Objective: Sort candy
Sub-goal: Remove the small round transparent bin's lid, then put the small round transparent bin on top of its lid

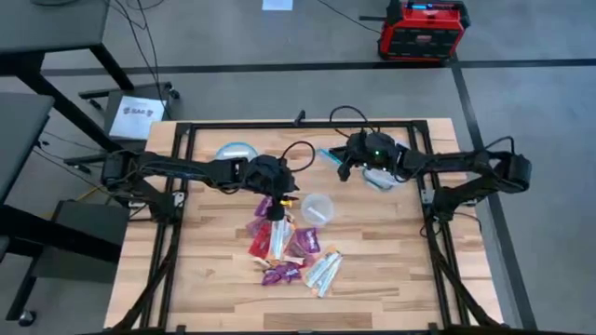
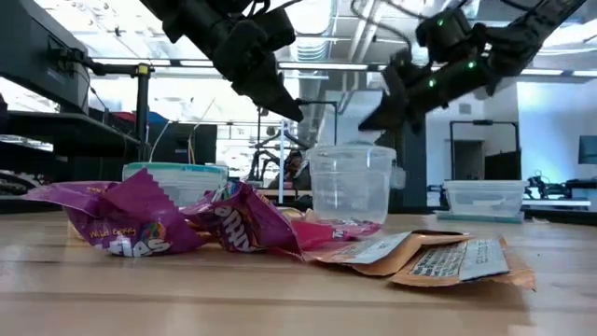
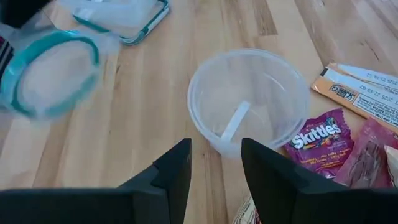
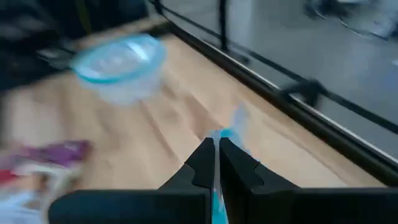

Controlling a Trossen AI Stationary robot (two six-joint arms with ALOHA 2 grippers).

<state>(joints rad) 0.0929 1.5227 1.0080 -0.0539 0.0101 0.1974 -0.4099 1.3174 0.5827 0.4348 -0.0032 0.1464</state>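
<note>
Candy [image 1: 289, 249], a heap of magenta, red, orange-white and silvery wrapped packets, lies mid-table on the pale wooden tabletop [image 1: 391, 270], just beside a clear round plastic cup [image 1: 318, 207] with one pale strip inside. Left gripper [image 3: 214, 165] hovers over the cup's near rim, fingers apart and empty. Right gripper [image 4: 216, 163], near the table's far edge, has its fingers pressed together on a thin teal-edged lid [image 4: 231, 124]. A good next pick probably means descending on a single packet at the heap's edge. Bare wood around the heap gives room; the cup could tip.
</note>
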